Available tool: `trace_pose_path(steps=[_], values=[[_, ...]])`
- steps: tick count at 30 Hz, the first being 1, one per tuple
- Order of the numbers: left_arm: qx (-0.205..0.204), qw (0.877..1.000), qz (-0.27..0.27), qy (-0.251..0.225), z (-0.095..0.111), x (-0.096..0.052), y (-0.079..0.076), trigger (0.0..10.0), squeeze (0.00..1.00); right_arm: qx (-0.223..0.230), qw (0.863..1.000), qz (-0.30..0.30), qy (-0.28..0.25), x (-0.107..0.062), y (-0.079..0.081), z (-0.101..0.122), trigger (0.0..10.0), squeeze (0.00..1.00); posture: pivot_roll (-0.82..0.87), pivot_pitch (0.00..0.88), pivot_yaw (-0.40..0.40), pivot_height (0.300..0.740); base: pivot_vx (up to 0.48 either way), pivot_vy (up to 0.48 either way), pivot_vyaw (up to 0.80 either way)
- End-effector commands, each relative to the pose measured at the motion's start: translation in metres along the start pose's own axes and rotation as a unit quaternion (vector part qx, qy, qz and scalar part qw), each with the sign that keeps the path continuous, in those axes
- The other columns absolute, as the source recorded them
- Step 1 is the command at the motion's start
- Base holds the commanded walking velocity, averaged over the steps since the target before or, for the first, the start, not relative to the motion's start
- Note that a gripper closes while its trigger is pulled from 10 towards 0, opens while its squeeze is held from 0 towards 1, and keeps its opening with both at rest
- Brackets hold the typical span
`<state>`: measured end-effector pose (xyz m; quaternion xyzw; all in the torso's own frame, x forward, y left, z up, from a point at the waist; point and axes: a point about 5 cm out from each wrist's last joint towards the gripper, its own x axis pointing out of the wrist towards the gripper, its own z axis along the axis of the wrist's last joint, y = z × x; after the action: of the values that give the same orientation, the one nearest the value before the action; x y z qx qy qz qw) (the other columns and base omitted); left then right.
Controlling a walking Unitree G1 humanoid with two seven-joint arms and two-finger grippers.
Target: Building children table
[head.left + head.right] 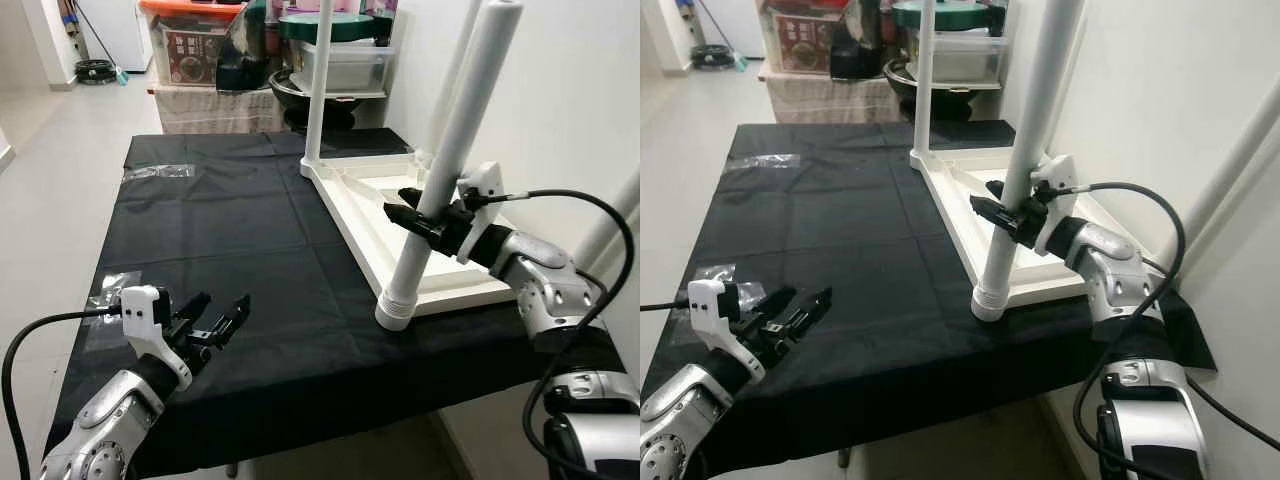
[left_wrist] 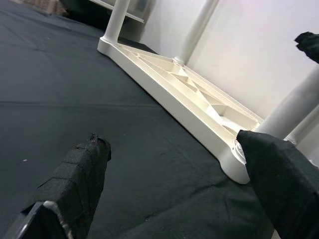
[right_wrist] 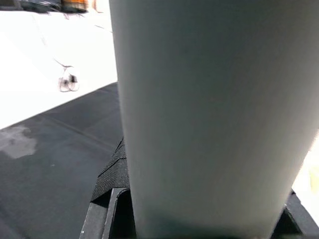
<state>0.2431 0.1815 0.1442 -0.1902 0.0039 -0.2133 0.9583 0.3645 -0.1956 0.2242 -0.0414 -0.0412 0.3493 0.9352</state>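
A counter [image 1: 230, 250] draped in black cloth carries the upturned white table top [image 1: 400, 225] along its right side by the wall, with white legs standing up from its corners. The right hand [image 1: 425, 218] is clenched around the nearest leg [image 1: 445, 170] partway up, that leg leaning and seated in the near corner socket. The left hand [image 1: 215, 320] hovers released, fingers apart, over the counter's near left corner, beside a clear plastic bag [image 1: 105, 290].
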Motion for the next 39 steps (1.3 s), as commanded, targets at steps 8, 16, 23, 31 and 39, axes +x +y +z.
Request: trace_pose_path(steps=[8, 16, 23, 31, 39], values=[[-0.010, 1.000, 0.001, 0.009, -0.008, -0.001, -0.001, 10.0, 0.00, 0.035, 0.984, -0.157, 0.084, 0.002, 0.024, -0.051, 0.0, 0.00, 0.02, 0.000, -0.090, 0.740, 0.000, 0.000, 0.00], [-0.011, 1.000, 0.002, 0.007, -0.007, 0.000, 0.000, 10.0, 0.00, 0.063, 0.945, -0.295, 0.124, 0.007, 0.056, -0.080, 0.0, 0.00, 0.02, 0.000, -0.087, 0.740, 0.000, 0.000, 0.00], [-0.013, 1.000, 0.003, 0.006, -0.009, 0.002, 0.000, 10.0, 0.00, 0.071, 0.918, -0.340, 0.189, 0.020, 0.074, -0.097, 0.0, 0.00, 0.01, 0.000, -0.098, 0.740, 0.000, 0.000, 0.00], [-0.016, 1.000, 0.004, 0.005, -0.011, 0.001, -0.003, 10.0, 0.00, 0.101, 0.883, -0.400, 0.225, 0.016, 0.080, -0.111, 0.0, 0.00, 0.01, 0.000, -0.107, 0.740, 0.000, 0.000, 0.00], [-0.015, 1.000, 0.007, 0.004, -0.011, 0.001, -0.001, 10.0, 0.00, 0.113, 0.859, -0.444, 0.228, 0.015, 0.075, -0.108, 0.0, 0.00, 0.01, 0.000, -0.112, 0.740, 0.000, 0.000, 0.00]])
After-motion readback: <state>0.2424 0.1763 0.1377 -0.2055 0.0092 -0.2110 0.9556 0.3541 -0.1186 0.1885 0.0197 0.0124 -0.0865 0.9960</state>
